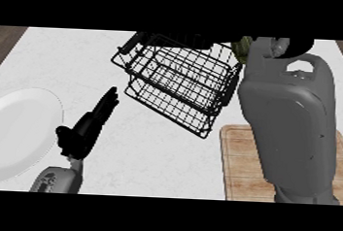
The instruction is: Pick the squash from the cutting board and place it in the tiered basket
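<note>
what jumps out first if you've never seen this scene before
The big grey right forearm fills the right side, stretching up over the wooden cutting board toward the black wire tiered basket at top centre, where a greenish bit of the squash shows by the basket's upper right edge. On the left, a white plate sits at the edge, with the left hand open beside it, fingers straight.

— Squash (243, 47)?
— Barely visible: a sliver of mottled olive-green at the top, just beside the basket's upper right corner, mostly hidden behind the grey right forearm.
— Tiered basket (177, 83)?
— Black wire, two tiers, tilted in the view, standing on the pale desk.
— Cutting board (238, 161)?
— Light wood, lying flat at lower right, just below the basket, partly covered by the forearm.
</note>
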Tool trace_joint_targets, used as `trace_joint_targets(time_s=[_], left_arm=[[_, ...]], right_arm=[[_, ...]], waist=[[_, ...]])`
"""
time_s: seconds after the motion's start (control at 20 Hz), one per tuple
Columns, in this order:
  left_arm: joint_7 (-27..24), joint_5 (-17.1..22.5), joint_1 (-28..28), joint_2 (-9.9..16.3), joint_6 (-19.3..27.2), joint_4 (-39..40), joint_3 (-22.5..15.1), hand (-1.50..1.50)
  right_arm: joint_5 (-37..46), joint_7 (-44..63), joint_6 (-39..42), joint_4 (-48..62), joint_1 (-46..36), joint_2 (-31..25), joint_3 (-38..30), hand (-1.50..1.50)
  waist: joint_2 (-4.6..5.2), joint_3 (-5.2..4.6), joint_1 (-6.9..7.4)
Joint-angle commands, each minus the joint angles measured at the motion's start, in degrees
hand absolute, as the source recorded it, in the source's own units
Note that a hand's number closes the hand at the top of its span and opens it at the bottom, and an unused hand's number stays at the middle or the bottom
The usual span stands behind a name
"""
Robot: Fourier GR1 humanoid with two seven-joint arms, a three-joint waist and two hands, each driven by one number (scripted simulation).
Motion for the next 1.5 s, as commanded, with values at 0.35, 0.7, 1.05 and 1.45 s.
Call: trace_joint_targets(time_s=[0.35, 0.7, 1.05, 1.45], left_arm=[[-0.49, -1.74, -2.13, -1.96, 1.54, 2.14, -0.4, 0.0], [-0.79, -1.38, 0.02, -1.02, -0.3, 0.93, -0.45, 0.0], [-1.41, -0.79, -2.4, -1.78, -0.53, 3.26, 0.31, 0.0], [1.29, 0.58, -2.16, 0.68, -1.5, 1.74, 2.86, 0.0]], right_arm=[[-6.28, -2.51, -18.38, 32.35, -13.5, 0.2, 2.21, 1.5], [-14.66, -9.42, -28.19, 44.32, -17.63, 0.21, 0.94, 1.5], [-29.46, -4.55, -35.41, 46.89, -16.5, 0.21, -0.93, 1.5], [-34.6, -5.74, -45.97, 45.94, -18.77, 0.2, 0.76, -1.5]], waist=[[0.15, 0.02, 0.16], [0.23, 0.04, 0.85], [0.31, 0.02, 1.1], [-0.17, 0.06, -0.68]])
